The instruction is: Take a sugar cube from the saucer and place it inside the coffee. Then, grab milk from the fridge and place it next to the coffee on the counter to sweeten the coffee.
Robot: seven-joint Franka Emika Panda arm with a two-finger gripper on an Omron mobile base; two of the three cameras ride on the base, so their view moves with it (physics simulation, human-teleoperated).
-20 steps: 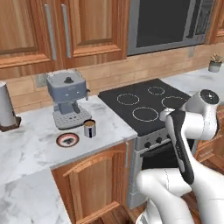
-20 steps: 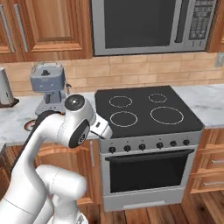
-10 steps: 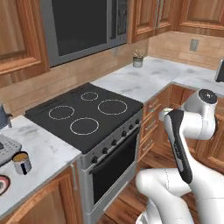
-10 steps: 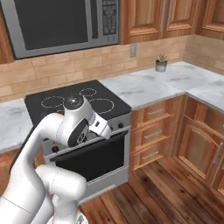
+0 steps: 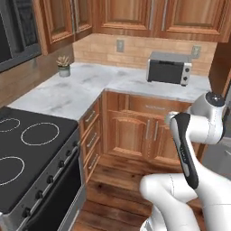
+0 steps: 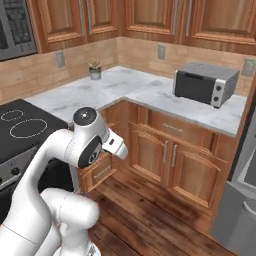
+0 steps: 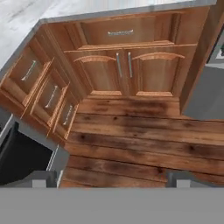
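My gripper (image 7: 113, 179) is open with nothing between its dark fingertips (image 7: 43, 177). It points down at the wooden floor in front of brown cabinet doors. The white marble counter (image 5: 67, 92) (image 6: 130, 87) runs around the corner as an L. A grey side of the fridge (image 6: 239, 210) (image 7: 205, 94) stands at the right end of the cabinets, and its inside is hidden. In the right base view my arm is folded in front of the base with the hand (image 6: 118, 146) at drawer height. The saucer, the sugar cube, the coffee and the milk are out of view.
A dark grey toaster oven (image 5: 168, 67) (image 6: 205, 82) sits on the far counter. A small potted plant (image 5: 64, 66) (image 6: 94, 70) stands near the corner wall. The black stove (image 5: 22, 153) (image 6: 20, 125) is at the left. The wooden floor (image 7: 144, 135) lies open ahead.
The whole picture has swung right as the base turned. The espresso machine, mug and saucer have left the views; the corner counter, toaster oven and fridge side have come in. The gripper stays open.
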